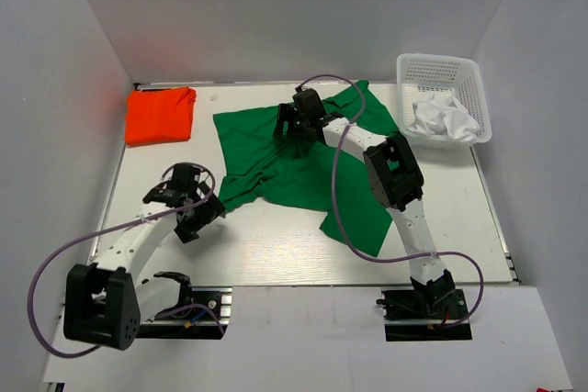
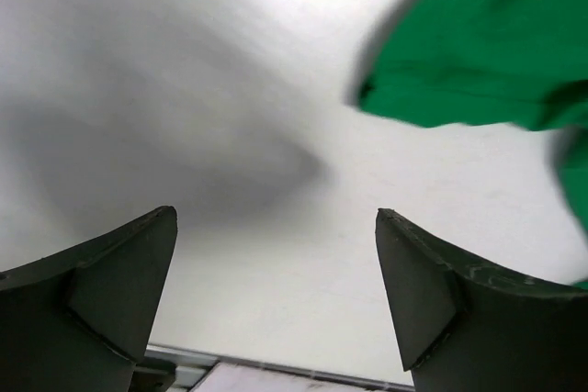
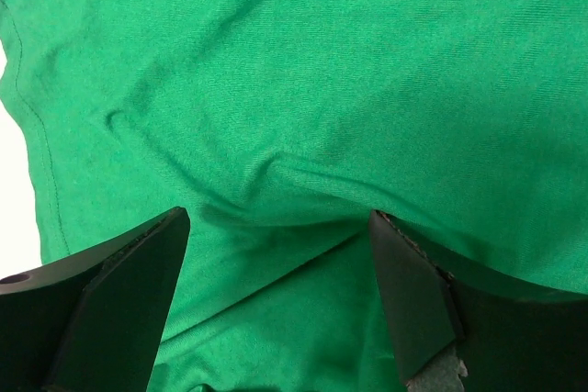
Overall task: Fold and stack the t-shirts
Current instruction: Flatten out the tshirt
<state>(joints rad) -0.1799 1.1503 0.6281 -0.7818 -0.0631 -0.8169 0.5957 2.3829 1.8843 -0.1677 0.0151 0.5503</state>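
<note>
Green t-shirt (image 1: 266, 158) lies spread under the wide right end effector (image 3: 276, 227); left end effector (image 2: 276, 227), equally wide, nearby.

Right claw (image 3: 276, 305) spread wide, rumpled green t-shirt (image 3: 303, 89) underneath

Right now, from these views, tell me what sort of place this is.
Likely a robot test bench: plain white walls box in a white table, the left arm and right arm are bolted to its near edge, and a green t-shirt lies unfolded.

The green t-shirt (image 1: 294, 167) lies rumpled mid-table; the orange-red t-shirt (image 1: 160, 115) sits folded at the far left corner.
</note>
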